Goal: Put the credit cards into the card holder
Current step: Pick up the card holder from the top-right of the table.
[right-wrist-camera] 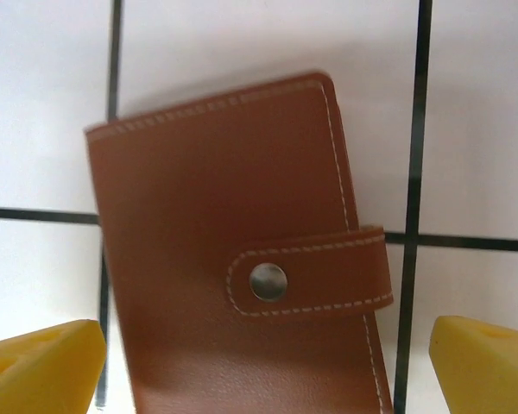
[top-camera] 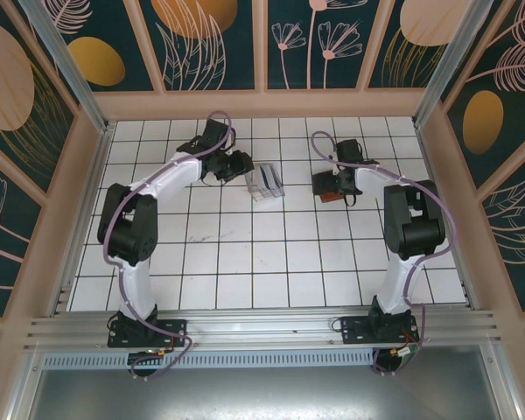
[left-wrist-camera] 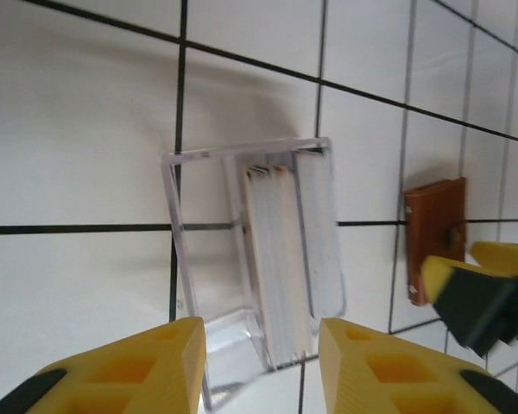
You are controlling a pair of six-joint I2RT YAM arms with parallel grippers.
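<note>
The credit cards stand on edge as a pale stack inside a clear plastic tray. In the top view the cards sit at the back middle of the table. My left gripper is open just short of the stack's near end, nothing between its fingers; from above the left gripper is left of the tray. The card holder is a brown wallet lying flat, its snap strap fastened. My right gripper stands wide open astride it, fingers apart from its sides. The card holder lies right of the tray.
White tiled floor with black grout lines spreads towards the arm bases. Wooden-framed patterned walls enclose the back and both sides. The right gripper's yellow fingers show beside the wallet in the left wrist view.
</note>
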